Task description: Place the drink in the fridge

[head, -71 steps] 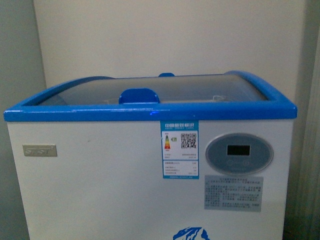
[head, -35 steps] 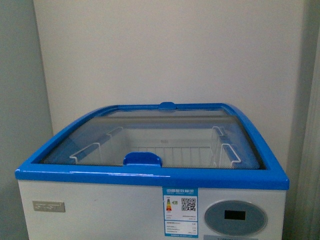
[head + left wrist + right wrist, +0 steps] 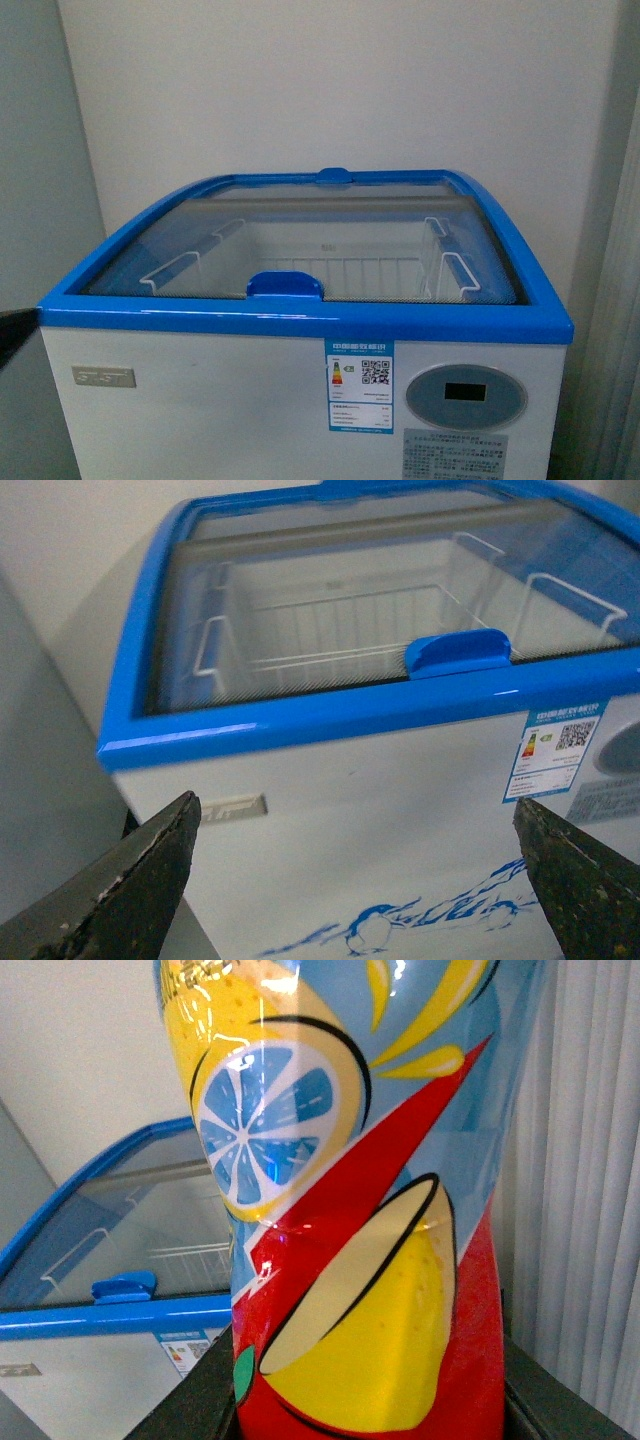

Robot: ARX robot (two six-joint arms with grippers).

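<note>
2 arms, L first: left gripper (image 3: 354,802) jaws wide apart, nothing held, fridge (image 3: 300,725) front wall beyond the tips. Front cam has risen vs 2 s ago: then saw glass lid (image 3: 330,215) near edge-on, now looks down thru it onto wire basket (image 3: 340,270) inside. Blue lid handle (image 3: 286,285) sits at near rim, lid looks shut, so I'd say L arm must slide it before any drop. Right gripper (image 3: 370,1400) jaws clamped on drink (image 3: 350,1210), upright betw. them, label filling the view; fridge off beyond, not reached yet.
</note>
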